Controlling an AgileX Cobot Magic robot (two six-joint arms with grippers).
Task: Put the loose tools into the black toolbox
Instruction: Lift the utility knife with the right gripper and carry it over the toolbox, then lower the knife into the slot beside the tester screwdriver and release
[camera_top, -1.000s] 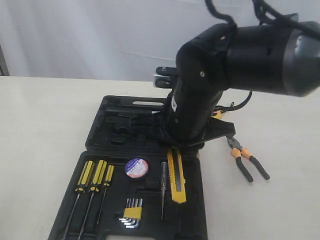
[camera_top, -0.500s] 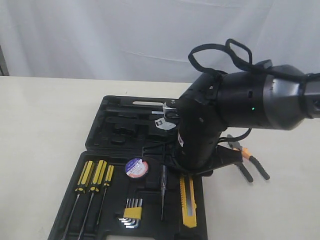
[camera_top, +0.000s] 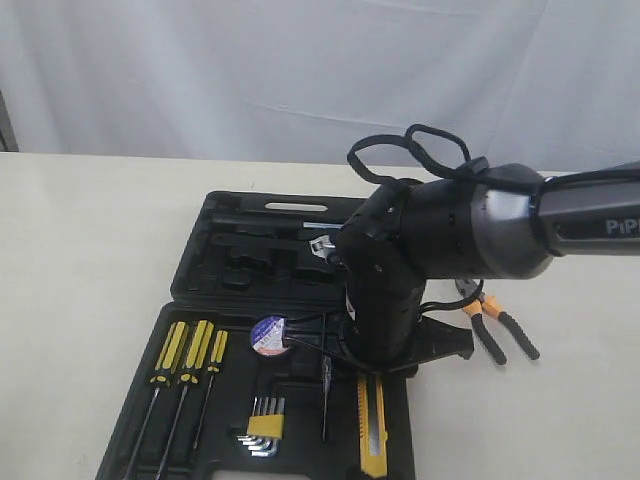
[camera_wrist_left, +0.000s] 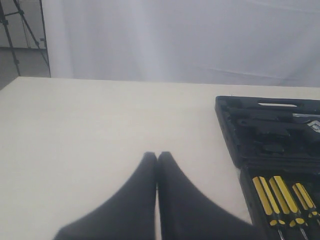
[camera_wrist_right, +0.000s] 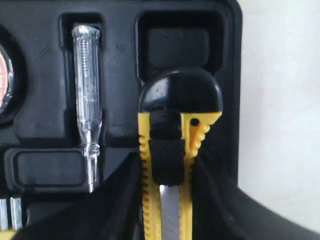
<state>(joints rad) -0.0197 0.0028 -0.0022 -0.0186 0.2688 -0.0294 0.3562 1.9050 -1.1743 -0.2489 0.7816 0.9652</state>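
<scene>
Your right gripper (camera_wrist_right: 168, 170) pinches the knife (camera_top: 372, 430) lengthwise, at the toolbox's (camera_top: 190, 290) lower-right corner in the exterior view. Its slot seemingly lies directly beneath, same axis. Your left gripper (camera_wrist_left: 157, 159) sits pressed together, well away.

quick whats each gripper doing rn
left gripper: closed, holding nothing
right gripper: closed on the yellow-black utility knife, over the black toolbox
</scene>
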